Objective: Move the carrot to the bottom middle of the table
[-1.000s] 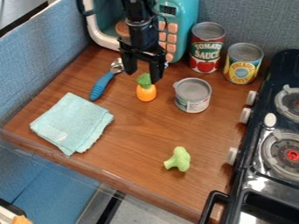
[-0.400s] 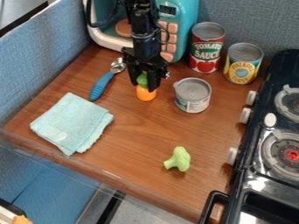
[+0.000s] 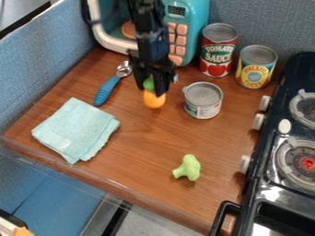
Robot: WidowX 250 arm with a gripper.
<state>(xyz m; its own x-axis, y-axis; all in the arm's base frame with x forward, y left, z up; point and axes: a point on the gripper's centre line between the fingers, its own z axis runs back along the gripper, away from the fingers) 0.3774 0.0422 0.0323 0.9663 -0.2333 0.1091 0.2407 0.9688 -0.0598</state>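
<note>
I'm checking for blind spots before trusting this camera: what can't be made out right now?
All in the camera view:
- Part of the carrot's green top: hidden by the claw.
- Whether the claw has a firm hold: blurred and overlapping.
- Anything beneath the folded cloth: covered by it.
- The microwave's top: cut off by the upper edge.
- The stove's far side: cut off by the right edge.

Fingers (image 3: 162,85) closed on carrot (image 3: 154,100) by green top | spoon (image 3: 107,89) near cloth (image 3: 77,129) | broccoli (image 3: 188,168) toward stove (image 3: 271,179)
</note>
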